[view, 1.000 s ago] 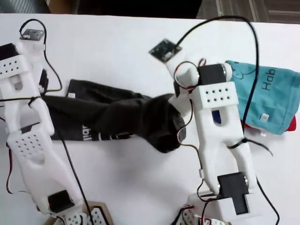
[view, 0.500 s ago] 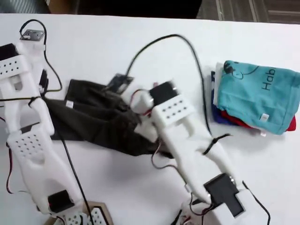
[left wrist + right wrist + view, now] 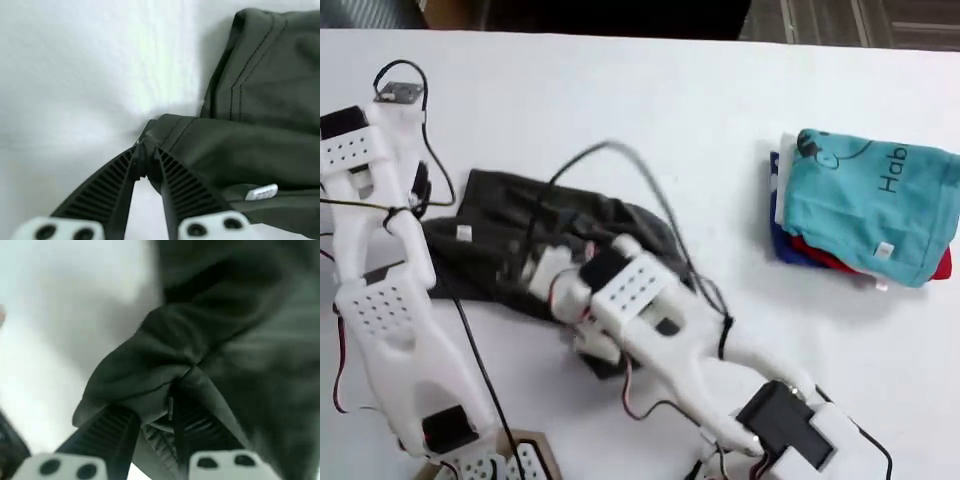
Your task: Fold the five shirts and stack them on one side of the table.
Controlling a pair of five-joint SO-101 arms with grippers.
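The left gripper (image 3: 146,150) is pinched shut on a hem corner of the dark shirt (image 3: 500,215), at the cloth's outer edge and low by the table (image 3: 650,90), apparently to anchor that end while the rest is folded. The right gripper (image 3: 175,385) is clamped on a bunched fold of the same shirt, over its middle, which looks like one end being doubled across toward the anchored side. The shirt lies left of centre, well apart from the stack (image 3: 870,200) of folded shirts at the right, probably its destination.
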